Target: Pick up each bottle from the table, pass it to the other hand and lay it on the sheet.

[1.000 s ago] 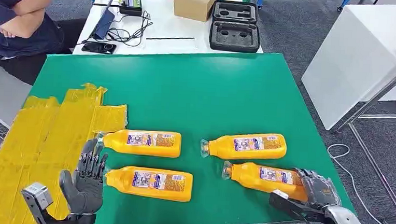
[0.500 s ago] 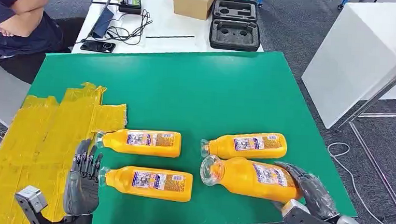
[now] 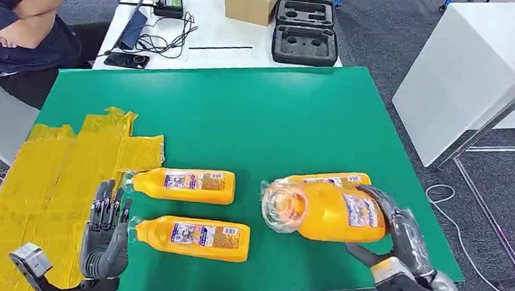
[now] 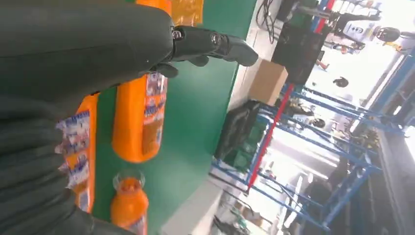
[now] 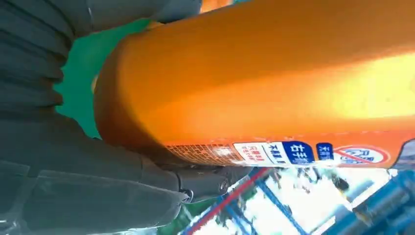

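Behind the lifted bottle (image 3: 325,210), another bottle (image 3: 337,179) lies mostly hidden.

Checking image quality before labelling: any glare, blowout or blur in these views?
Head view: evenly lit, sharp, the lifted bottle slightly soft. Left wrist view: background windows blown out, left hand dark. Right wrist view: bottle too close, a glare streak along it, blurred background.
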Tool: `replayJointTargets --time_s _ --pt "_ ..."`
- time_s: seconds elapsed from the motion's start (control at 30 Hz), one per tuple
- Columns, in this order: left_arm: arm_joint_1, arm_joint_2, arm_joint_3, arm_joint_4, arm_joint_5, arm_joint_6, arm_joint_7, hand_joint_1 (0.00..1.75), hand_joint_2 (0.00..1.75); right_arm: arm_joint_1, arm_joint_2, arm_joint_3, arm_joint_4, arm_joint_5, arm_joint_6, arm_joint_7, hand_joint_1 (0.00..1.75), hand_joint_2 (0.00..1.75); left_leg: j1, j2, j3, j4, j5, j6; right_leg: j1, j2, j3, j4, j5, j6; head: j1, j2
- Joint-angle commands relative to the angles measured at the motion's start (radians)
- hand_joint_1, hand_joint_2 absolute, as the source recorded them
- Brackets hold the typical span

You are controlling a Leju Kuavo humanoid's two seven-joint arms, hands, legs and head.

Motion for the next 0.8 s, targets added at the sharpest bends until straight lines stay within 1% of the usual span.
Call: replayJointTargets --time_s 0.03,0.07,0.1,0.17,0.2,0.23,0.43,0.53,0.67,0.7,0.73,0.8 --pt "-0.109 0.095 -0.261 0.108 0.155 -0.002 0.053 0.00 1.75 -0.377 0.269 0.296 0.464 0.105 -0.259 0.122 1.75 1.75 0.001 0.008 0.004 -0.002 0.001 -0.002 0.001 0.007 0.001 -0.002 0.003 -0.002 0.000 0.000" --pt "-0.138 0.113 -0.300 0.136 0.193 -0.005 0.053 0.00 1.75 -0.414 0.293 0.325 0.518 0.102 -0.266 0.137 1.75 1.75 0.002 0.009 0.004 -0.002 0.001 -0.002 0.002 0.008 0.001 -0.002 0.004 -0.003 0.000 0.000" --pt "-0.142 0.116 -0.305 0.140 0.196 0.000 0.050 0.00 1.75 -0.420 0.296 0.331 0.527 0.104 -0.272 0.140 1.75 1.75 0.001 0.008 0.004 -0.002 0.002 -0.002 0.001 0.007 0.001 -0.002 0.004 -0.003 -0.001 0.000" --pt "-0.172 0.142 -0.352 0.161 0.220 -0.001 0.047 0.00 1.75 -0.453 0.316 0.361 0.585 0.111 -0.294 0.163 1.75 1.75 0.001 0.008 0.004 -0.002 0.004 -0.003 0.001 0.006 0.001 -0.002 0.005 -0.006 0.000 0.000" --pt "-0.183 0.153 -0.371 0.168 0.229 0.006 0.043 0.00 1.75 -0.466 0.327 0.369 0.607 0.097 -0.295 0.167 1.75 1.75 0.000 0.006 0.003 -0.002 0.004 -0.002 0.000 0.004 0.000 -0.001 0.004 -0.004 0.000 0.000" --pt "-0.187 0.159 -0.383 0.171 0.233 0.004 0.044 0.00 1.75 -0.472 0.331 0.372 0.615 0.096 -0.295 0.170 1.75 1.75 0.001 0.006 0.004 -0.002 0.005 -0.003 0.001 0.005 0.001 -0.001 0.004 -0.006 0.000 0.000" --pt "-0.241 0.186 -0.427 0.214 0.266 0.014 0.038 0.00 1.75 -0.522 0.373 0.419 0.686 0.089 -0.281 0.184 1.75 1.75 0.000 0.004 0.002 -0.001 0.005 -0.002 0.000 0.003 0.000 0.000 0.003 -0.005 0.000 0.000" --pt "-0.264 0.189 -0.413 0.222 0.259 0.053 0.023 0.00 1.75 -0.539 0.403 0.474 0.714 0.084 -0.259 0.187 1.75 1.75 0.000 0.003 0.001 -0.001 0.005 -0.002 0.000 0.002 0.000 0.000 0.003 -0.004 0.000 0.000" --pt "-0.271 0.184 -0.361 0.196 0.247 0.111 0.010 0.00 1.75 -0.561 0.437 0.566 0.740 0.076 -0.226 0.213 1.75 1.75 0.001 0.005 0.001 0.000 0.004 -0.003 0.001 0.003 -0.001 0.001 0.003 -0.005 0.000 0.000" --pt "-0.270 0.185 -0.356 0.190 0.246 0.113 0.014 0.00 1.75 -0.561 0.439 0.572 0.741 0.078 -0.231 0.218 1.75 1.75 0.001 0.005 -0.001 0.000 0.004 -0.003 0.001 0.003 -0.002 0.001 0.003 -0.005 0.000 0.000" --pt "-0.267 0.174 -0.334 0.179 0.226 0.143 0.009 0.00 1.75 -0.565 0.438 0.599 0.746 0.061 -0.203 0.221 1.75 1.75 0.002 0.005 0.000 0.000 0.003 -0.004 0.002 0.004 -0.001 0.001 0.003 -0.006 0.000 0.000" --pt "-0.266 0.174 -0.325 0.169 0.224 0.145 0.014 0.00 1.75 -0.563 0.440 0.612 0.748 0.055 -0.205 0.224 1.75 1.75 0.001 0.004 0.000 0.000 0.004 -0.003 0.001 0.002 -0.002 0.001 0.003 -0.005 0.000 0.000"
